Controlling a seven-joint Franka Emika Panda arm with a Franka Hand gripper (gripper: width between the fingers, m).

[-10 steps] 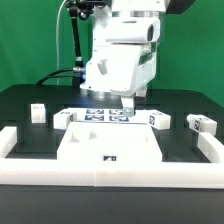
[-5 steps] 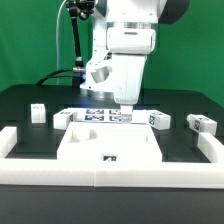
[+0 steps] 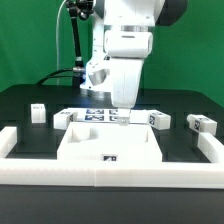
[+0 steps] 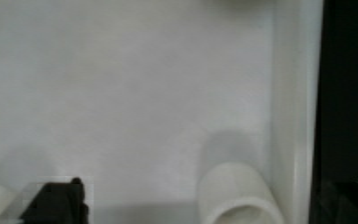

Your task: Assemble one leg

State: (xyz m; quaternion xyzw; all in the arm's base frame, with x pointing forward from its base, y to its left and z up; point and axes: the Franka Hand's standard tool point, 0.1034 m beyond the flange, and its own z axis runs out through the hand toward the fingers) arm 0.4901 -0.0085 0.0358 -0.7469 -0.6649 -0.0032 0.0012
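As the arm is sinking and drifting toward the exterior view's left against a second ago, the gripper (image 3: 120,112) is arriving over the back rim of the matte white recessed panel (image 3: 90,145) by the worktop's front edge, its dark jaws standing spread and empty. That is suggesting a panel grab first; the leg (image 3: 160,119), a smooth, blocky white tagged post, is lying untouched beside the panel's rear corner.
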